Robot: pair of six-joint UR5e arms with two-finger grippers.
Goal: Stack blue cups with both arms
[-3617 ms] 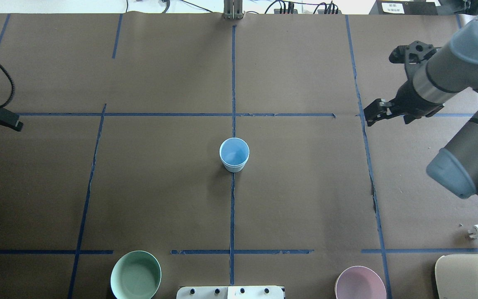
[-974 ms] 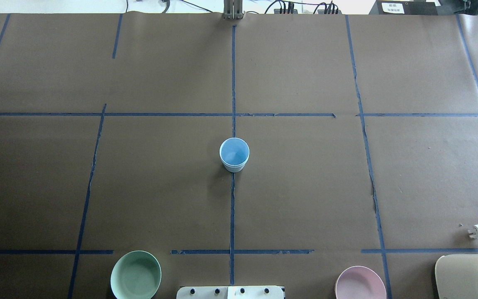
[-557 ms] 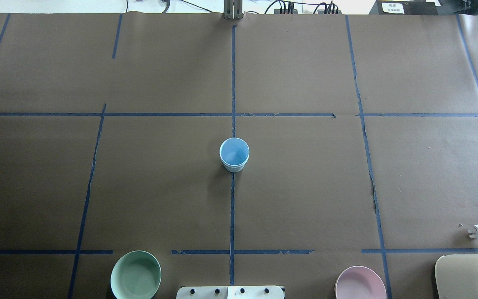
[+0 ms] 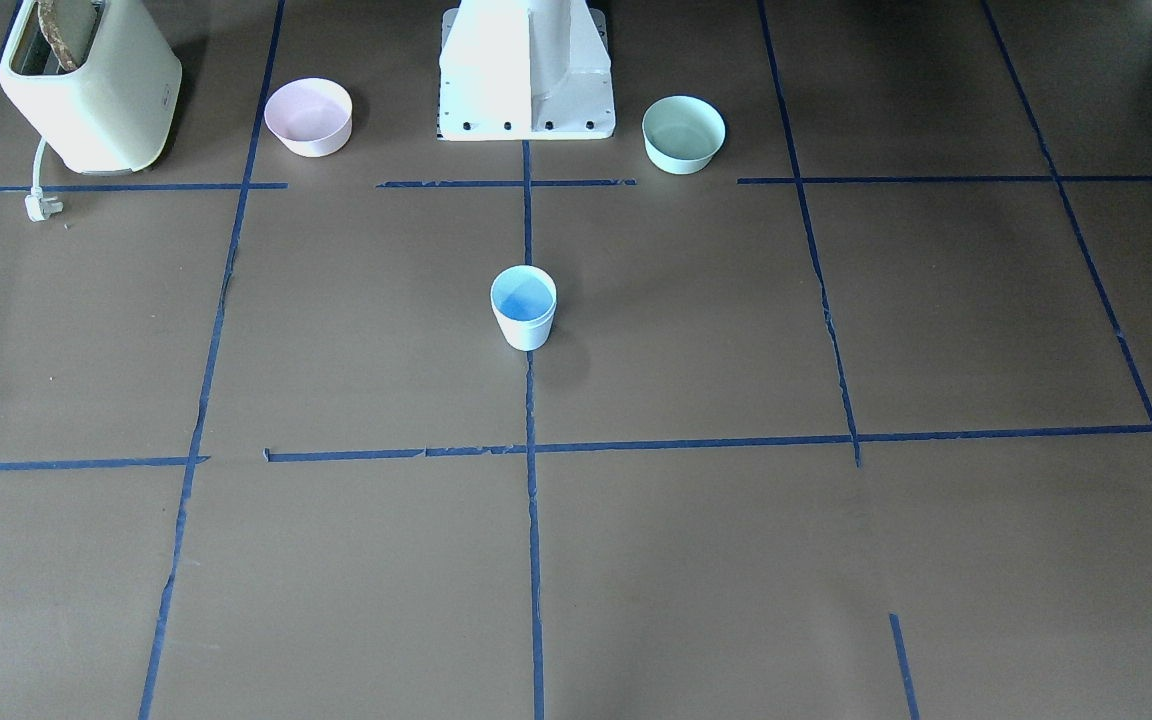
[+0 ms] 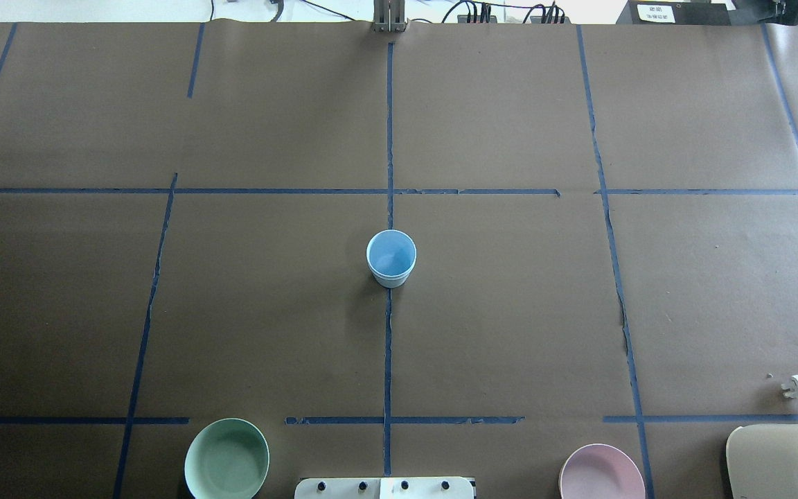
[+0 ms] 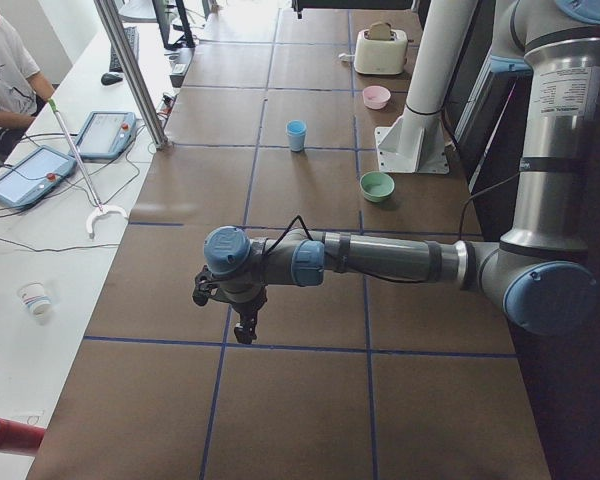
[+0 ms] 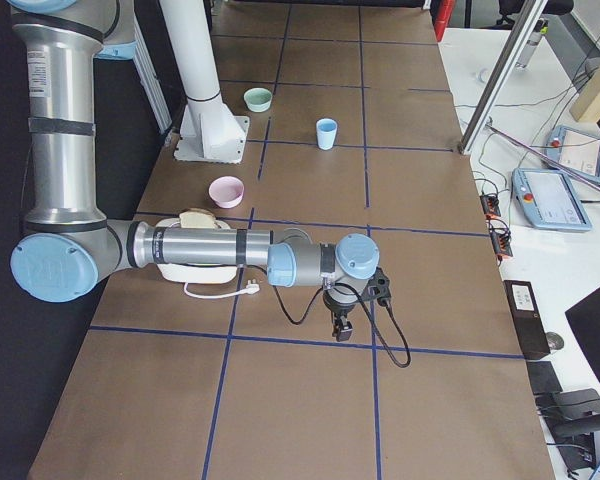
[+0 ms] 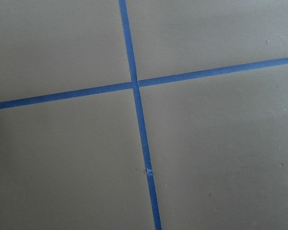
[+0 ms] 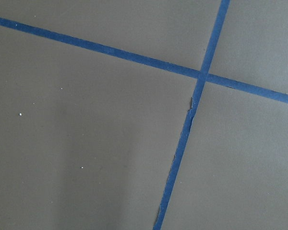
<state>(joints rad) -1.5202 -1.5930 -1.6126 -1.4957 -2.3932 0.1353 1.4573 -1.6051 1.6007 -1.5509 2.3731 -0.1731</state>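
Presently, the blue cups [image 5: 391, 258] stand upright at the centre of the desk [image 5: 510, 333], on the middle tape line [image 5: 387, 346]. They read as a single tumbler: bright blue inside, whitish outside, with a double edge low on the wall that I judge to be one cup nested in the other. The left tool [image 6: 246, 333] and right tool [image 7: 342, 328] hang over the desk ends, well apart from the stack, presumably parked clear. Whether either is spread or pressed together I cannot tell; both wrist cameras show only tape.
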